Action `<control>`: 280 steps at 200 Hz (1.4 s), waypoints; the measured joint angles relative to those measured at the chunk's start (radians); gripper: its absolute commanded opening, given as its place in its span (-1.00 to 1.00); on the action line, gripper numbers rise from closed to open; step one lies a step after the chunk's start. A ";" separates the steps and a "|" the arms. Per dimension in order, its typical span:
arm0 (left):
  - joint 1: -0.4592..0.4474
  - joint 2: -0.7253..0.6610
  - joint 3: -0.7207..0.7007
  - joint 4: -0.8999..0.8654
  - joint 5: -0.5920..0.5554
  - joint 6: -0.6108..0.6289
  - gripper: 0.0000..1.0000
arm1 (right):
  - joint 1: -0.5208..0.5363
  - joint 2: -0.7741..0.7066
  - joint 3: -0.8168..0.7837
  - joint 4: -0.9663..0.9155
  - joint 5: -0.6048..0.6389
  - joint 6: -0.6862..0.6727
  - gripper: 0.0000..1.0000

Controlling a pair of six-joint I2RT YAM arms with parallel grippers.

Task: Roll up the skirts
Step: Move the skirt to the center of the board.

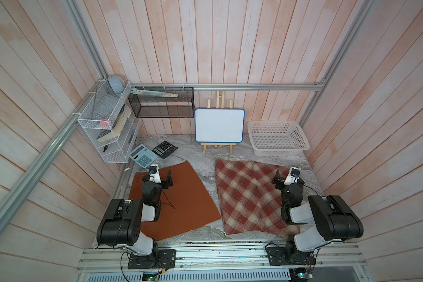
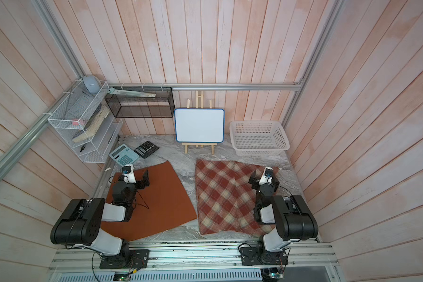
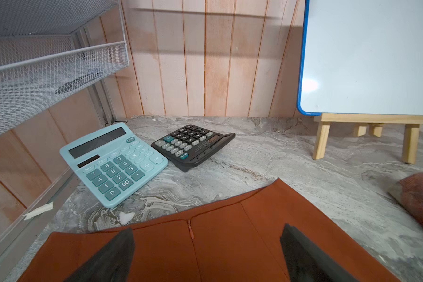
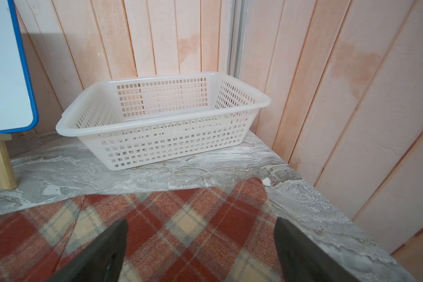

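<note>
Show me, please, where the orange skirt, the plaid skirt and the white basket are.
rust-orange skirt point(image 1: 193, 190), a top view, middle of the cloth
plaid skirt point(image 1: 247, 195), a top view, middle of the cloth
white lattice basket point(image 4: 169, 146), right wrist view, near wall

- Light blue calculator point(image 3: 112, 163), seen from the left wrist: white digits 0 to 9 and "00" on its teal keys, with a dot key beside "00".
- Its pale keys read "M+", "M-", "MRC", "GT", "CE", "ON/AC", "MU" and "%", plus the signs +, −, ×, ÷ and =.
- Black calculator point(image 3: 193, 146), just beside it: the keys are upside down to this view, showing digits and "00", then "ON/AC", "CE", "GT" and "MU". The fine print by its display is too small to read.
</note>
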 measured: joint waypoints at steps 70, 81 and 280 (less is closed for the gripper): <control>0.000 0.000 0.000 0.000 0.000 0.000 0.99 | 0.000 0.000 0.000 0.000 0.000 0.000 0.96; 0.000 0.000 0.000 0.000 0.000 0.000 0.99 | 0.000 0.000 0.000 0.000 0.000 0.000 0.96; -0.239 -0.492 0.091 -0.120 -0.299 -0.045 0.99 | 0.068 -0.117 -0.025 -0.013 0.093 -0.065 0.96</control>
